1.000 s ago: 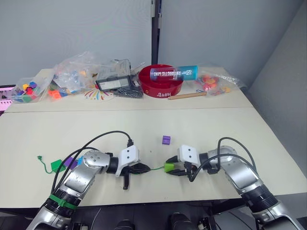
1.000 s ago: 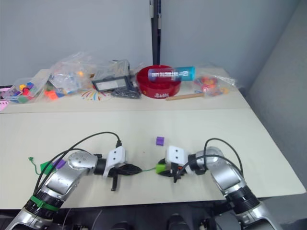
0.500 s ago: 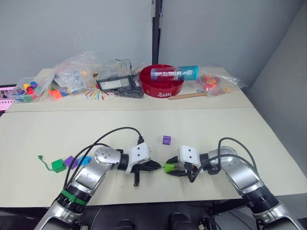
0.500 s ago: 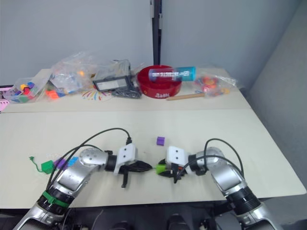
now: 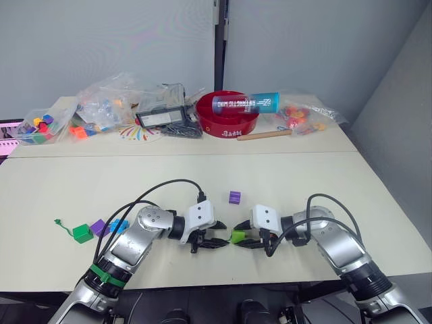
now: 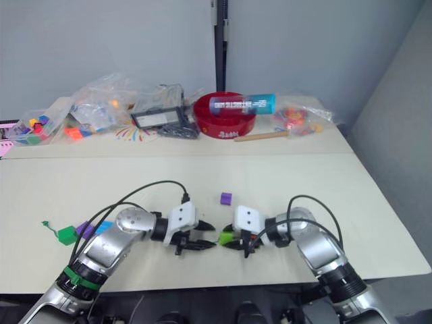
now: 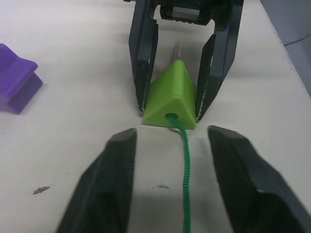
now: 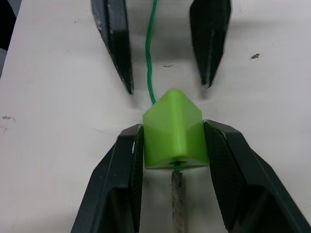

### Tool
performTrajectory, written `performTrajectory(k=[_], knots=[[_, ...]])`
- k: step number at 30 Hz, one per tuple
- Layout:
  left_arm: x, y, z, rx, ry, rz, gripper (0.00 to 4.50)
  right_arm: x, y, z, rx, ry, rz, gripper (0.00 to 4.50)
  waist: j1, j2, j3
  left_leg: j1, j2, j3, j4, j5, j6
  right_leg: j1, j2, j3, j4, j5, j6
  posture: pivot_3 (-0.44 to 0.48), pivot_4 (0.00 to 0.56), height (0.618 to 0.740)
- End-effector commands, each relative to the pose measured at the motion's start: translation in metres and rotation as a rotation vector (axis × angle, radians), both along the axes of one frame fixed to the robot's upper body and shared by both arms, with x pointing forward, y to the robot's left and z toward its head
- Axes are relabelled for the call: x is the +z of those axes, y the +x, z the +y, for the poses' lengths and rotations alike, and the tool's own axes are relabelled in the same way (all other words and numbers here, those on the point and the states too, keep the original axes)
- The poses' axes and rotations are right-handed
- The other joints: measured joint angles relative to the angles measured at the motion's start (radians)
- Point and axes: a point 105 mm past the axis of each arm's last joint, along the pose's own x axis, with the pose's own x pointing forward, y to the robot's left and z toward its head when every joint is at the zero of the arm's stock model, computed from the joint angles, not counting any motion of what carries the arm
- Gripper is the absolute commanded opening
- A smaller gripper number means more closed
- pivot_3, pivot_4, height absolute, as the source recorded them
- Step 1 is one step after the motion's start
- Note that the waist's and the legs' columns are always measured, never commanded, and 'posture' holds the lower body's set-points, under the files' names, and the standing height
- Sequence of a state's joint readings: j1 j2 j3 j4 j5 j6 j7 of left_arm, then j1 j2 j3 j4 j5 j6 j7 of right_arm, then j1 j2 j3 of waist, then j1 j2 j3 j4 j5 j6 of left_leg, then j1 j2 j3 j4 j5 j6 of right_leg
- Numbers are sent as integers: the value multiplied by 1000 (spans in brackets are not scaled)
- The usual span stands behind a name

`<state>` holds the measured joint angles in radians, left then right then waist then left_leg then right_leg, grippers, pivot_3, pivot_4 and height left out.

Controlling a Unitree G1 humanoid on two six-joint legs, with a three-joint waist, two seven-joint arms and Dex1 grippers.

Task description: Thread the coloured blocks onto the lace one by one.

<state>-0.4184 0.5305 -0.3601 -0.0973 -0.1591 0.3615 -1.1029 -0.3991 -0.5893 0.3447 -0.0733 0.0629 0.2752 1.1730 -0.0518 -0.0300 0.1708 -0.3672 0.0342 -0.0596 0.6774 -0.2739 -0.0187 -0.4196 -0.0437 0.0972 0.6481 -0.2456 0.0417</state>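
While the right gripper (image 8: 172, 145) pinches the lime green block (image 8: 173, 129) between both fingers, the lace (image 7: 184, 160) runs clean through its hole: cord enters on the side facing the left gripper, pale stiff tip (image 8: 178, 201) sticks out the far side between the right fingers. Block sits low at the table (image 5: 283, 182) surface near the front edge, centre.

Left gripper (image 7: 170, 145) faces it head-on, fingers spread, holding nothing. Its fingertips (image 5: 219, 241) stop just short of the block, not touching. The cord lies on the table in the gap between the two spread fingers.

One purple block (image 5: 234, 197) sits loose just behind the two grippers, apart from both. Over at the robot's left, a dark green block (image 5: 82, 233), another purple block (image 5: 98, 227) and a light blue block (image 5: 119, 225) are bunched together in a row, with the knotted cord end (image 5: 58, 221) just beyond the dark green one.

Back of the table: red bowl (image 5: 228, 121) with a teal-capped tube (image 5: 244, 102) lying across it, clear bags of toy pieces (image 5: 101, 104) on the left, a wooden stick (image 5: 263, 135) beside the bowl.
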Motion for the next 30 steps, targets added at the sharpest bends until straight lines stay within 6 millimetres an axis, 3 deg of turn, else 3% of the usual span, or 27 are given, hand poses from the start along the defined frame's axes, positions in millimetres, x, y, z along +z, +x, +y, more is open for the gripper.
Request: performTrajectory(k=[1, 6, 16, 22, 30], knots=[[13, -1, -5, -39, -16, -62, 3788, -20, -10, 2, -3, -18, 89, 2772, 0, 0, 0, 0, 0, 0, 0, 0, 0, 0, 0, 0, 0, 0, 0, 0, 150, 740], [11, 1, -14, -56, -8, -71, 3803, -7, -9, 0, -15, 26, 83, 4468, 6, 0, 0, 0, 0, 0, 0, 0, 0, 0, 0, 0, 0, 0, 0, 0, 150, 740], [2, 5, -41, -120, 6, -69, 3803, 4, -16, -38, -110, 27, 74, 4468, 18, 0, 0, -2, -1, 0, 1, 0, 0, 0, -1, 0, -1, 0, 1, 0, 150, 740], [-15, 4, -43, -136, 72, -31, 3803, 0, -12, -46, -159, 5, 59, 4468, 15, 0, 0, -2, -1, 0, 1, 0, 0, 0, -1, 0, -1, 0, 1, 0, 150, 740], [-22, 3, -44, -145, 100, -20, 1346, 0, -10, -44, -160, 1, 52, 4500, 15, 0, 0, -1, -1, 0, 1, 0, 0, 1, -1, 0, -1, 0, 1, 0, 150, 740]])
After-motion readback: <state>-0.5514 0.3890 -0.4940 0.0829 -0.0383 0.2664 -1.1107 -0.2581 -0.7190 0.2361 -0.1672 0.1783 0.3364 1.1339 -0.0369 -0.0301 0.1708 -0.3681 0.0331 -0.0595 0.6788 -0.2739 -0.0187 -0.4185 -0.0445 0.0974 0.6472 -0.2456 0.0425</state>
